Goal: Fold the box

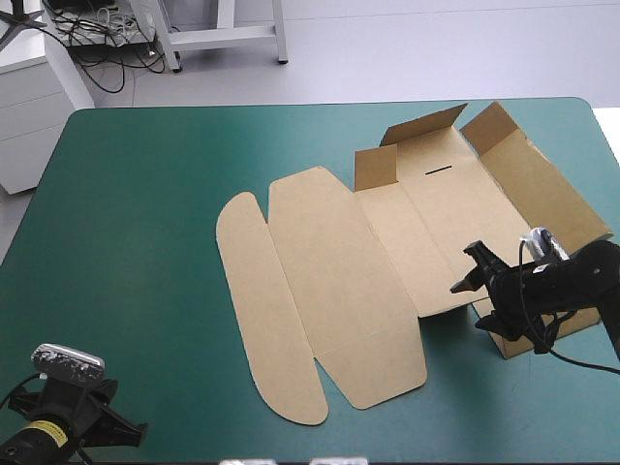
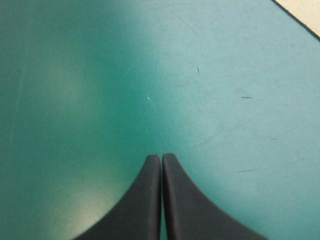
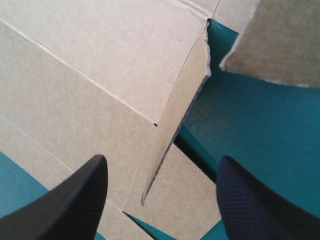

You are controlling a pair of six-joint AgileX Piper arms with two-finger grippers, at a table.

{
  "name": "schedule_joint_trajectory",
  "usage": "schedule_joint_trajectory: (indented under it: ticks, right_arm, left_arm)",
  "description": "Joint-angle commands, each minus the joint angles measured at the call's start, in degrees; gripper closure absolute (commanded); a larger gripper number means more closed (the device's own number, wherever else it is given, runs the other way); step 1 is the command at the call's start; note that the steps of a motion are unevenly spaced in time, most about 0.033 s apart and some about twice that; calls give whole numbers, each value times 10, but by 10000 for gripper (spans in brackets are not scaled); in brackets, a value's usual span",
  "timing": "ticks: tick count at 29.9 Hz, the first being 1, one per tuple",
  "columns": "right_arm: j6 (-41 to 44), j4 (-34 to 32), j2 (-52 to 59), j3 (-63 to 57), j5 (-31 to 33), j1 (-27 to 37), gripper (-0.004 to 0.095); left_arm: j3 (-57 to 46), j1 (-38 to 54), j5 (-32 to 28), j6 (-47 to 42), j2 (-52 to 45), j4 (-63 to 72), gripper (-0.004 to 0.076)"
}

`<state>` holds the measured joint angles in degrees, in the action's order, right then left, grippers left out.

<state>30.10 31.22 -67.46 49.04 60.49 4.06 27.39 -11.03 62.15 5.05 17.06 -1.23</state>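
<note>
While most of the box (image 1: 329,262) lies flat on the teal-green desk (image 1: 136,203), the fold has clearly begun at the box's far and right sides. The far-end flaps (image 1: 417,131) stand up from the base panel, and the right side wall (image 1: 552,194) is tilted up as well. The wide lid panel (image 1: 334,281) and its rounded tuck flap (image 1: 257,300) spread flat on the box's left side, untouched as far as can be judged.

The right gripper (image 3: 162,162) hovers at the box's near right corner. Its black fingers are spread wide and hold nothing. Between them a short corner flap (image 3: 175,130) stands on edge, touching neither finger as far as the wrist view shows. This looks like the step in hand: getting that flap turned inward so the near wall can rise around it.

The left gripper (image 2: 161,156) is pressed closed on nothing, its fingers meeting in a point over bare cover. It sits well apart from the box, off toward the box's near left.

By my estimate the job is in its early part. Left to do: raise and tuck the near end and the side walls into a firm tray. The lid side has not yet been dealt with.
</note>
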Motion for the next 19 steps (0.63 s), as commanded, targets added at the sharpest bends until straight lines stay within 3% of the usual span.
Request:
schedule_joint_trajectory:
  ticks: [1, 15, 17, 19]
  right_arm:
    - [-1, 17, -19, 19, -20, -1, 332]
    - [-6, 53, -104, 19, -63, -18, 334]
    - [-6, 43, -108, 19, -73, -24, 371]
    - [-6, 37, -113, 19, -76, -28, 477]
  left_arm:
    - [14, 0, -30, -4, 5, 4, 734]
    - [14, 0, -30, -4, 5, 4, 734]
    - [14, 0, -30, -4, 5, 4, 734]
    - [14, 0, -30, -4, 5, 4, 734]
